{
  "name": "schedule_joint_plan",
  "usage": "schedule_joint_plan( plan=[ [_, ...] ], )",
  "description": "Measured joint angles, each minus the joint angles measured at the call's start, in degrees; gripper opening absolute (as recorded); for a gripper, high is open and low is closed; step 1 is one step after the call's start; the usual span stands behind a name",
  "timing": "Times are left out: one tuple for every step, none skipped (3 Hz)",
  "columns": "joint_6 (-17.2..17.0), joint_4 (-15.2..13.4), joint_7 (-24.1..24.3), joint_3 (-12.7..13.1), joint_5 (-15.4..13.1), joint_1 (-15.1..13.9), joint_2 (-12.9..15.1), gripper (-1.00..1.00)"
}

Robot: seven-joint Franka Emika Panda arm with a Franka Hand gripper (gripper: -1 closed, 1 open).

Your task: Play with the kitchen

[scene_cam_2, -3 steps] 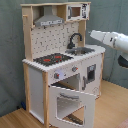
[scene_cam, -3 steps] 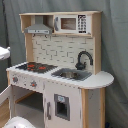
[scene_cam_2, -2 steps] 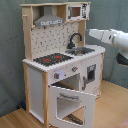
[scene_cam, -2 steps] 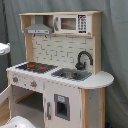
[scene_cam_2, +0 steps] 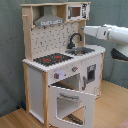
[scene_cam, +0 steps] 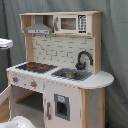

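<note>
The kitchen (scene_cam: 60, 70) (scene_cam_2: 55, 60) is a tall toy of pale wood and white panels. It has a black-red hob (scene_cam: 36, 66) (scene_cam_2: 52, 59), a grey sink (scene_cam: 72, 75) (scene_cam_2: 84, 50) and a black faucet (scene_cam: 84, 59) (scene_cam_2: 75, 39). A hood (scene_cam_2: 50, 21) and a microwave (scene_cam: 70, 23) sit on top. Its oven door (scene_cam_2: 70, 102) hangs open toward the front. In the second exterior view my white arm (scene_cam_2: 112, 35) reaches in from the right, and its gripper (scene_cam_2: 86, 31) end hovers well above counter height, right of the faucet. A white part of the arm (scene_cam: 5, 43) shows at the first exterior view's left edge.
A grey curtain (scene_cam_2: 10, 50) hangs behind the kitchen. The floor (scene_cam_2: 112, 110) is wood. A small closed door with a dark window (scene_cam: 61, 106) (scene_cam_2: 91, 74) sits under the sink. A white blurred shape (scene_cam: 17, 122) lies at the first exterior view's bottom left.
In the second exterior view my arm has moved left, toward the faucet and sink. The kitchen and its open oven door have not moved.
</note>
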Motion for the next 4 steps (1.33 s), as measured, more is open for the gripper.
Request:
schedule_joint_plan(
  plan=[
    [2.34,1.28,-4.38,0.11,-0.01,-1.96,3.81,1.0],
    [4.4,1.89,-9.19,0.17,-0.01,-3.6,7.9,1.0],
    [5.38,2.37,-13.55,0.14,-0.02,-4.83,11.64,1.0],
    [8.0,2.53,-17.01,-0.36,-0.02,-7.64,15.19,1.0]
  ],
)
